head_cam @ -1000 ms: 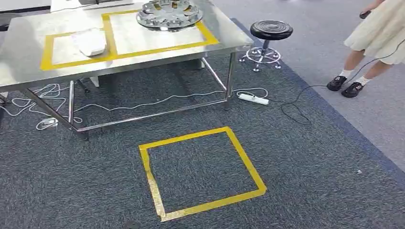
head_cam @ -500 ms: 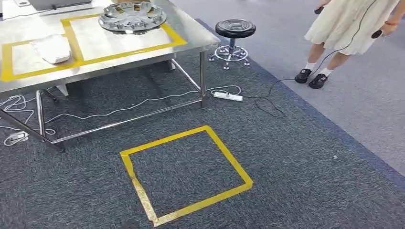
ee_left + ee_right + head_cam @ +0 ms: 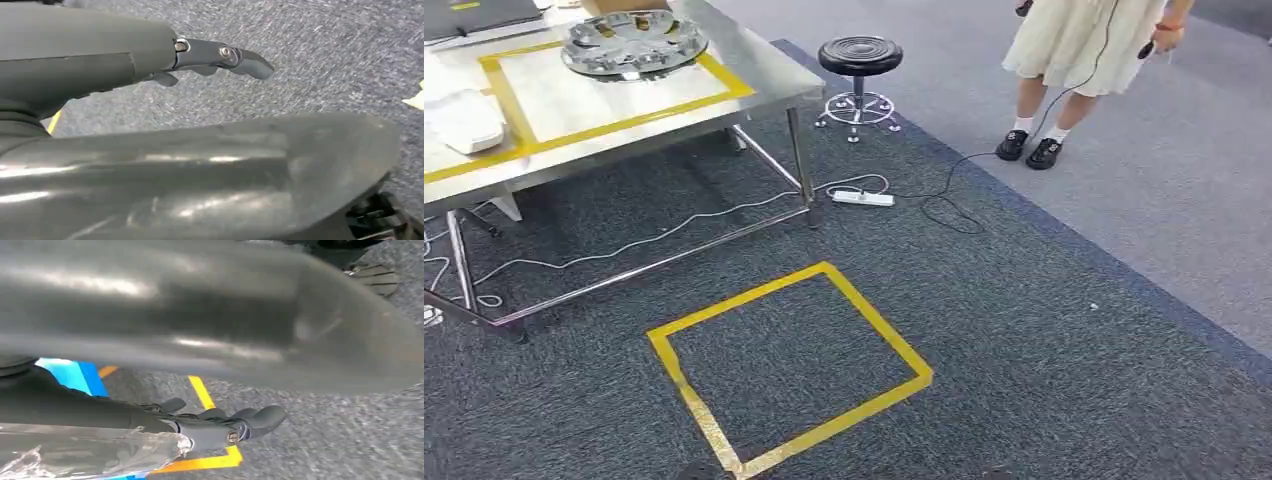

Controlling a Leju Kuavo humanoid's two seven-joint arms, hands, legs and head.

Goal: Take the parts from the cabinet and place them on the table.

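Hanging over dark carpet [image 3: 1044, 330], the left robot hand [image 3: 220, 57] is showing in its wrist view with dark fingers [image 3: 250, 62] stretched out straight and nothing between them, so it is lying open and empty. The right robot hand [image 3: 225, 427] is also hanging above the carpet, its fingers [image 3: 265, 417] loosely curled; something clear and crinkled is lying along its wrist, and I cannot tell whether the hand is gripping anything.

Nearest on the carpet, a square of yellow tape [image 3: 789, 365] is lying flat. Beyond it, the steel table [image 3: 764, 85] is standing on thin legs, with white cables [image 3: 654, 235] trailing under it and a white power strip [image 3: 861, 198] lying just beside its corner leg. On the table, a round silver wheel cover [image 3: 634, 45] is resting flat, face up, inside a yellow taped frame [image 3: 614, 125]; being round, it is showing no long axis. A white part [image 3: 464, 120] is sitting in the neighbouring frame, near the picture's edge.

Farther off, a black stool [image 3: 859, 57] is standing where the carpet meets lighter grey floor [image 3: 1184, 200], and a person [image 3: 1074, 60] in a pale skirt is standing on it.
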